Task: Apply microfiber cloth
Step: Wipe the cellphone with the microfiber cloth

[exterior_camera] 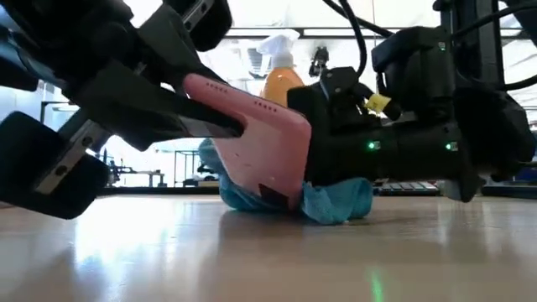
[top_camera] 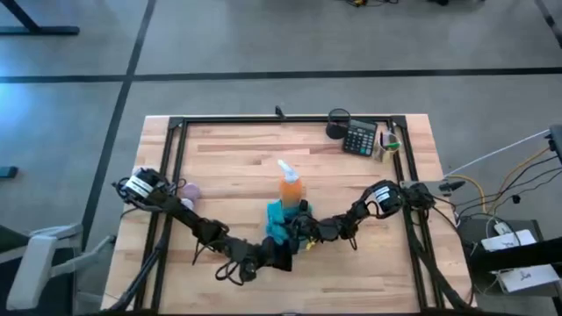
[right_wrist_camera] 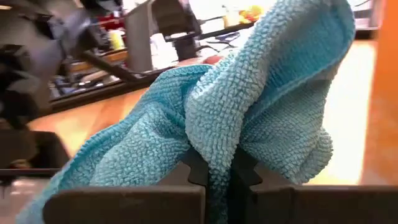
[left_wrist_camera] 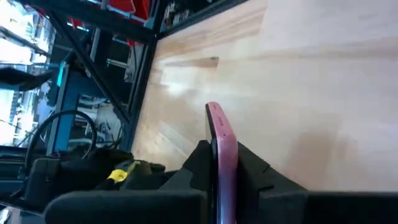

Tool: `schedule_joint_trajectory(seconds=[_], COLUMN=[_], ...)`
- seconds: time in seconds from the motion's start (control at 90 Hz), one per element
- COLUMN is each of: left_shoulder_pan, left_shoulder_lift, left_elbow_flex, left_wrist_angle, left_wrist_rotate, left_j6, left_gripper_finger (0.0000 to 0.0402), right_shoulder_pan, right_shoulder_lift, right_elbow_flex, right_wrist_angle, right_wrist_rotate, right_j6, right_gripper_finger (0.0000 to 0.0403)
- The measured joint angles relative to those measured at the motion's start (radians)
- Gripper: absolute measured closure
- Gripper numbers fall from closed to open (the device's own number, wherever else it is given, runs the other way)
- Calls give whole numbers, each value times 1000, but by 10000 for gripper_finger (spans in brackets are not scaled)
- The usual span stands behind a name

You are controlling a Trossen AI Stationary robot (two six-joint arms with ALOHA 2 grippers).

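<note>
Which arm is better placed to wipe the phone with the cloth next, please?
Probably the right: the right gripper is shut on the microfiber cloth, while the left gripper holds the pink-cased phone beside it.

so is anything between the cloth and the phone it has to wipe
Nothing visible does. The right end effector is shut on the cloth, and the left end effector grips the pink-backed phone on edge. In the low view the cloth bunches right against the phone's lower end. The orange spray bottle stands just behind them.
</note>
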Motion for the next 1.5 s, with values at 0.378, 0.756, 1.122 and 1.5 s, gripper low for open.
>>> schedule_joint_trajectory(seconds=[0.378, 0.756, 1.122, 1.5], left_shoulder_pan=[0, 3, 5, 3], left_shoulder_lift=[0, 1, 2, -1], left_elbow_flex=[0, 6, 6, 6], left_wrist_angle=[8, -16, -26, -28], left_wrist_rotate=[-13, -37, -42, -27], left_j6=[-1, 20, -9, -31], left_gripper_finger=[393, 393, 393, 393], right_shoulder_pan=[75, 56, -24, -45], right_shoulder_lift=[0, -7, -9, -110], right_elbow_flex=[79, 84, 36, -110], right_wrist_angle=[14, -71, -126, -192], right_wrist_rotate=[-144, -128, -107, -39], right_j6=[48, 105, 115, 85], right_gripper_finger=[403, 403, 403, 403])
